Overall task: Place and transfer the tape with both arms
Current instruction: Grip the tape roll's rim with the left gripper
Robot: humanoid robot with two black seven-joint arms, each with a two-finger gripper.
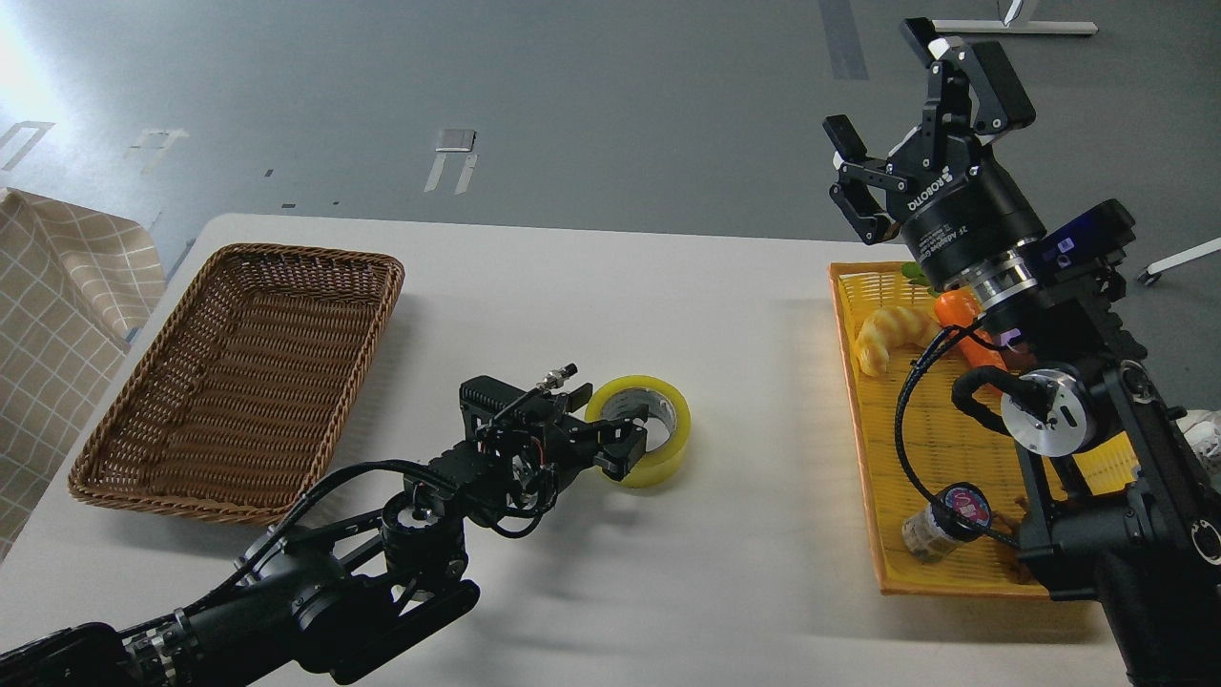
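Observation:
The tape (670, 450), a yellow roll with a pale core, lies flat on the white table (668, 296) near its middle. My left gripper (603, 425) is low at the roll's left side. Its fingers are apart and straddle the roll's left wall, with one fingertip (625, 456) in front of the hole. The roll rests on the table. My right gripper (879, 84) is open and empty, raised high and pointing up over the far end of the yellow tray (863, 448), well away from the tape.
A brown wicker basket (238, 372) stands on the left of the table. The yellow tray on the right holds a croissant (892, 334), a toy carrot (957, 313) and a small dark-lidded jar (940, 520). A checked cloth (57, 286) hangs at the far left.

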